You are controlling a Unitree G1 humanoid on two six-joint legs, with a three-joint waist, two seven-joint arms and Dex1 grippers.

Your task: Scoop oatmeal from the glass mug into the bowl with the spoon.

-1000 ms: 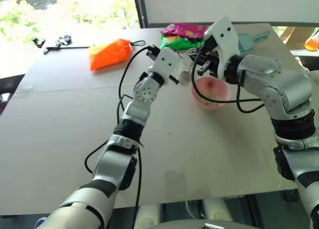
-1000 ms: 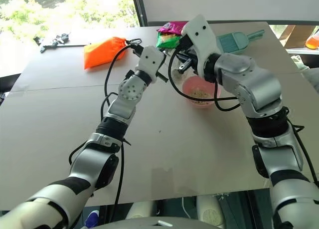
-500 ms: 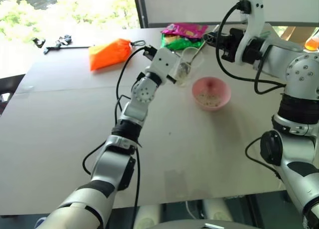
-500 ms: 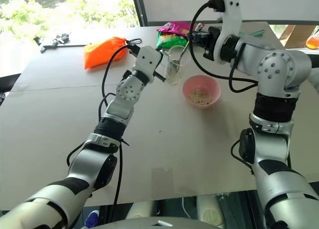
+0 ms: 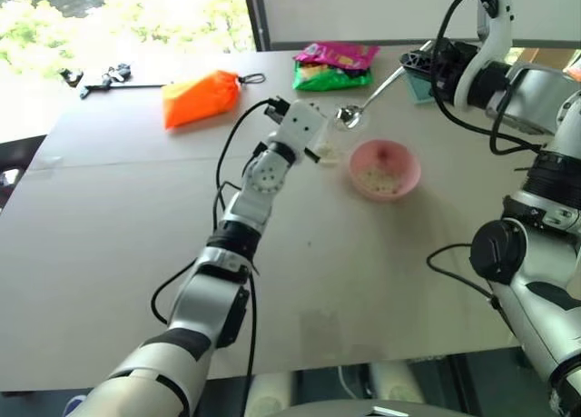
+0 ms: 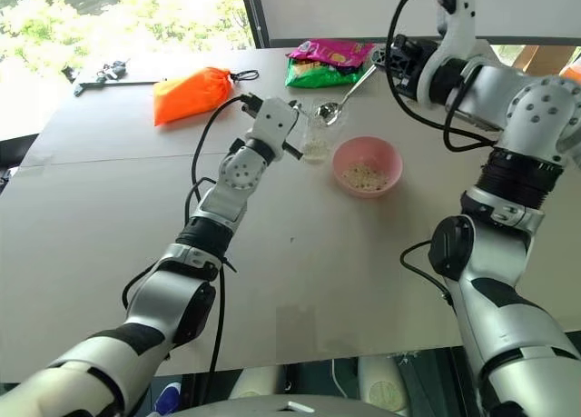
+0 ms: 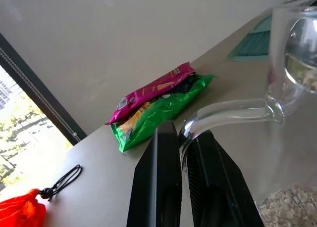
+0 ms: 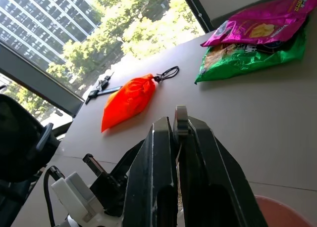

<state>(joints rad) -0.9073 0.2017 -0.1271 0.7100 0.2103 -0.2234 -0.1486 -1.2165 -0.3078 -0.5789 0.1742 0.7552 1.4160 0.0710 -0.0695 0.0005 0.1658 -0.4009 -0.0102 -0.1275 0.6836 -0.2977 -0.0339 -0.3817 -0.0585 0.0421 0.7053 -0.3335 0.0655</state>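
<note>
Left pincer [image 7: 181,138] clamped on the glass mug [image 6: 315,142] handle — mug held up off the table near the bowl [image 6: 367,165]. Right pincer [image 8: 177,125] grips the spoon [image 6: 340,101] handle — spoon bowl inside the top of the mug.

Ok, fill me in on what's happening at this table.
The left gripper is shut on the handle of the glass mug, holding it up off the table. The right gripper is shut on the spoon, holding it with its bowl inside the top of the mug. Some oatmeal already lies in the pink bowl beside it.
</note>
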